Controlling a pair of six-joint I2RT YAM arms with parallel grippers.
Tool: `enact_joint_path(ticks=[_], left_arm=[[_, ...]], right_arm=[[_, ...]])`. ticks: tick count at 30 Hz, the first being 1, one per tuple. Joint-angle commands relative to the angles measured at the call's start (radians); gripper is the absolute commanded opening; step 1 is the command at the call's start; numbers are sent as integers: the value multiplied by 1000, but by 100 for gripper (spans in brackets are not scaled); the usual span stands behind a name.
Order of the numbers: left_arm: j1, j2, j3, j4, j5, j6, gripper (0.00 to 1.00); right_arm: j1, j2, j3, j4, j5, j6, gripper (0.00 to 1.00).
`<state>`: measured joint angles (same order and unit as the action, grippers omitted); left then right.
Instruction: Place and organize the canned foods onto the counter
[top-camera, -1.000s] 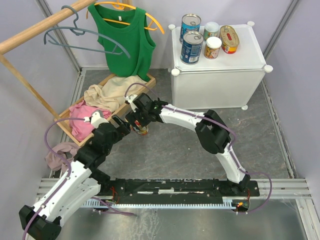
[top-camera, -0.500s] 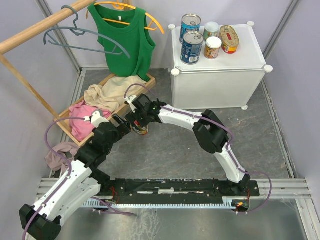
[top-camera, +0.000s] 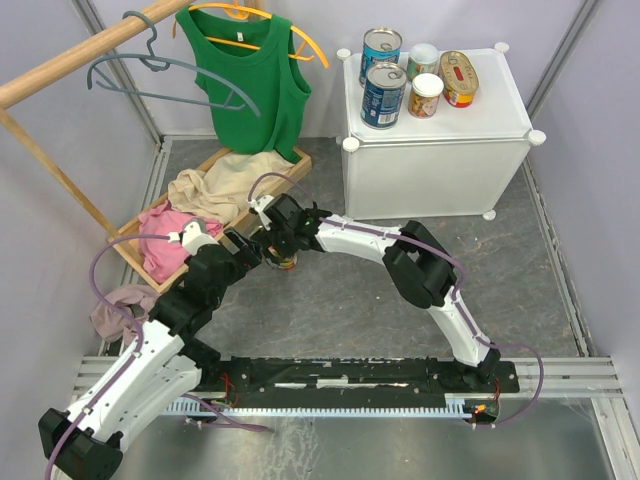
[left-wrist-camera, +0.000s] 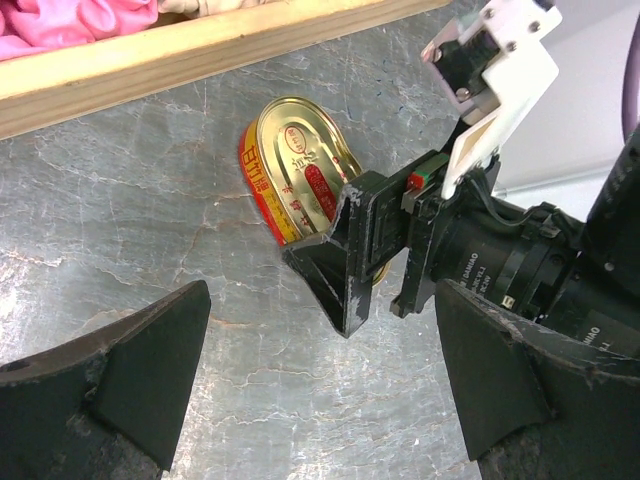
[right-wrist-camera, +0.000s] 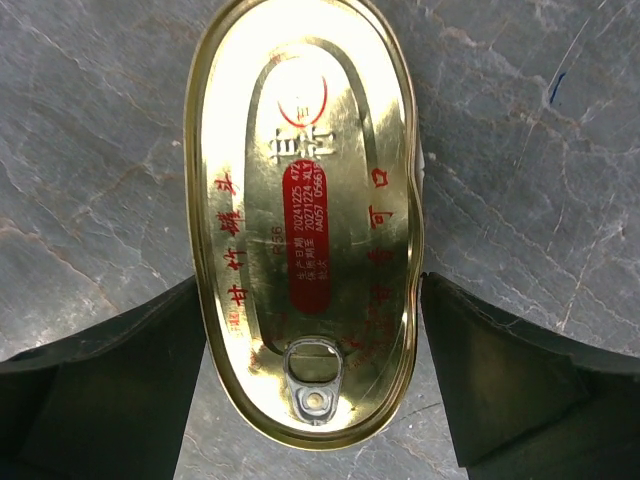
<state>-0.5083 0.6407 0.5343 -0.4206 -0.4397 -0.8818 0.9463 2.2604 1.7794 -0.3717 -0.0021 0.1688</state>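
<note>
On floor (right-wrist-camera: 520, 130) | oval tin (right-wrist-camera: 300, 220) flat, long axis along right fingers (right-wrist-camera: 110, 390), tab wristward | fingers wide, flanking

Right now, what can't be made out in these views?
- Top view: the oval tin is mostly hidden under the right gripper.
- Right wrist view: it is unclear whether the fingers touch the tin's sides, because its rim overhangs them.
- Top view: the labels on the cans on the counter are too small to read.
</note>
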Motion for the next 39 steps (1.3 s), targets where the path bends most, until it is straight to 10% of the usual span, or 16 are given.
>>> enact_joint_path(ticks=[1, 13, 26, 39], left_arm=[[-3, -7, 25, 42, -24, -46, 99], [-3, -9, 10, 68, -22, -51, 99], [-2, -37, 6, 64, -41, -40, 99], [-2, -60, 11, 65, -54, -35, 99]], right_arm=[[4, 11, -28, 62, 14, 12, 92], [11, 2, -133, 208, 28, 19, 79], [22, -74, -268, 321, 63, 14, 26], [40, -184, -323, 312, 96, -6, 12]])
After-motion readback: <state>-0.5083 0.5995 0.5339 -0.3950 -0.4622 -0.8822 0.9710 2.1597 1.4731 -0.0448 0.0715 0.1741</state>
